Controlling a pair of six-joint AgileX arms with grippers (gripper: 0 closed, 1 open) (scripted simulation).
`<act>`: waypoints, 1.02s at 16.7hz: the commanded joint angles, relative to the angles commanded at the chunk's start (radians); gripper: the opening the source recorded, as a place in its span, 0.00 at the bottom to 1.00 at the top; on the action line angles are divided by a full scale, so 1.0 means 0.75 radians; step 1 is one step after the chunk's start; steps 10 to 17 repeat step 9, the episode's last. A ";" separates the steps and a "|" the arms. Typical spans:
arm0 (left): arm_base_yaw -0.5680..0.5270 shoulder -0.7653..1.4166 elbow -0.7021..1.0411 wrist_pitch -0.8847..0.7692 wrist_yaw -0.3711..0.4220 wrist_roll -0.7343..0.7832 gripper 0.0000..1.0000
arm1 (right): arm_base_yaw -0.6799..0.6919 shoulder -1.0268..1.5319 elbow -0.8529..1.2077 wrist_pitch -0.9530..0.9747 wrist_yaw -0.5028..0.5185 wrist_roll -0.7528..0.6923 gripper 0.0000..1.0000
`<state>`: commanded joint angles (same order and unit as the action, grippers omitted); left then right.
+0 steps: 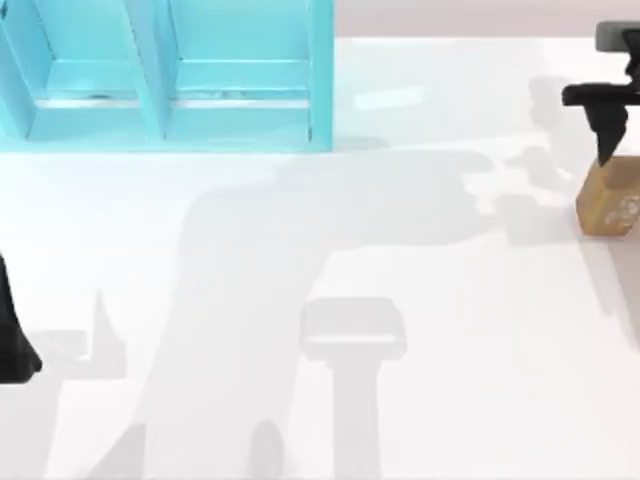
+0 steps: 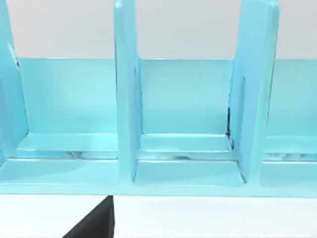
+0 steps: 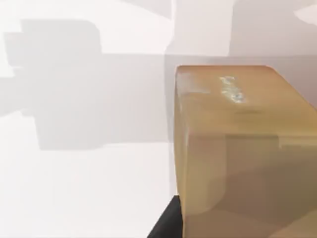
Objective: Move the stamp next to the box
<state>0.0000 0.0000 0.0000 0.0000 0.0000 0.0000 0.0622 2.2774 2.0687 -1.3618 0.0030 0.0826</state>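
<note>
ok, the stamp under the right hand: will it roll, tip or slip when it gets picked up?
The stamp looks like a flat-faced block, so rolling seems unlikely. It sits squat on the table, probably stable against tipping. Its smooth sides may slip a little. The right hand hangs just above it.

No legible text, labels, brand names or numbers appear on any surface. The stamp (image 1: 608, 197) carries a faint white patterned mark on one side face, also seen in the right wrist view (image 3: 233, 90). The mark cannot be resolved into characters or a recognisable sign.
</note>
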 joint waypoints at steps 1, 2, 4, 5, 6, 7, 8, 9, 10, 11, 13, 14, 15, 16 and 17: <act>0.000 0.000 0.000 0.000 0.000 0.000 1.00 | 0.000 0.000 0.000 0.000 0.000 0.000 0.83; 0.000 0.000 0.000 0.000 0.000 0.000 1.00 | 0.000 0.000 0.000 0.000 0.000 0.000 0.90; 0.000 0.000 0.000 0.000 0.000 0.000 1.00 | 0.000 0.000 0.000 0.000 0.000 0.000 1.00; 0.000 0.000 0.000 0.000 0.000 0.000 1.00 | 0.000 0.000 0.000 0.000 0.000 0.000 1.00; 0.000 0.000 0.000 0.000 0.000 0.000 1.00 | 0.000 0.000 0.000 0.000 0.000 0.000 1.00; 0.000 0.000 0.000 0.000 0.000 0.000 1.00 | 0.000 0.000 0.000 0.000 0.000 0.000 1.00; 0.000 0.000 0.000 0.000 0.000 0.000 1.00 | 0.000 0.000 0.000 0.000 0.000 0.000 1.00; 0.000 0.000 0.000 0.000 0.000 0.000 1.00 | 0.000 0.000 0.000 0.000 0.000 0.000 1.00; 0.000 0.000 0.000 0.000 0.000 0.000 1.00 | 0.000 0.000 0.000 0.000 0.000 0.000 1.00; 0.000 0.000 0.000 0.000 0.000 0.000 1.00 | 0.000 0.000 0.000 0.000 0.000 0.000 1.00; 0.000 0.000 0.000 0.000 0.000 0.000 1.00 | 0.000 0.000 0.000 0.000 0.000 0.000 1.00; 0.000 0.000 0.000 0.000 0.000 0.000 1.00 | 0.000 0.000 0.000 0.000 0.000 0.000 1.00; 0.000 0.000 0.000 0.000 0.000 0.000 1.00 | 0.000 0.000 0.000 0.000 0.000 0.000 1.00; 0.000 0.000 0.000 0.000 0.000 0.000 1.00 | 0.000 0.000 0.000 0.000 0.000 0.000 1.00; 0.000 0.000 0.000 0.000 0.000 0.000 1.00 | 0.000 0.000 0.000 0.000 0.000 0.000 1.00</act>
